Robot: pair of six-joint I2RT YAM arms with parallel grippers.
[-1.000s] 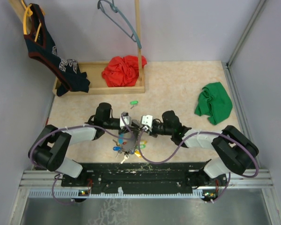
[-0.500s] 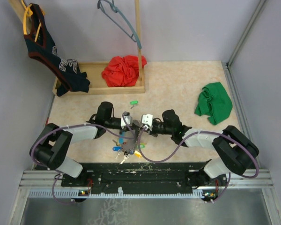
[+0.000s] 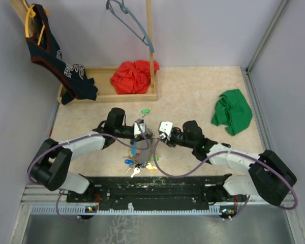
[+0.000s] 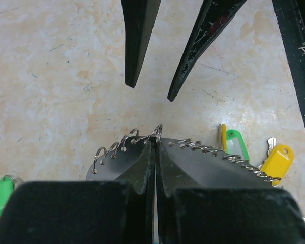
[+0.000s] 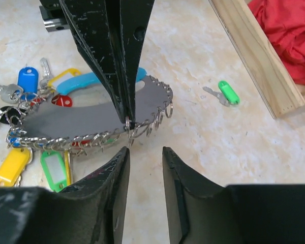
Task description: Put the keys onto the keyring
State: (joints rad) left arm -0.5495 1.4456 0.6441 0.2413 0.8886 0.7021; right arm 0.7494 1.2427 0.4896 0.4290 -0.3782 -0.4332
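On the beige marbled table point(image 3: 193, 91), between pale walls point(image 3: 203, 30), with a red cloth point(image 3: 133, 76) in a wooden tray point(image 3: 107, 97) behind and one green key point(image 5: 224, 92) lying apart, we saw the grey keyring point(image 5: 76, 119) fringed with coloured-tagged keys point(image 5: 10, 165), the left gripper point(image 4: 155, 147) clamped on its rim, the right gripper point(image 5: 145, 152) parted just beside.

My left hand point(image 4: 155, 147) is clamped tight; my right hand point(image 5: 144, 151) faces it, fingers parted, both arms reaching inward.

The left gripper point(image 4: 155, 145) hides much of the keyring point(image 4: 208, 168) and part of a green key point(image 4: 4, 195).
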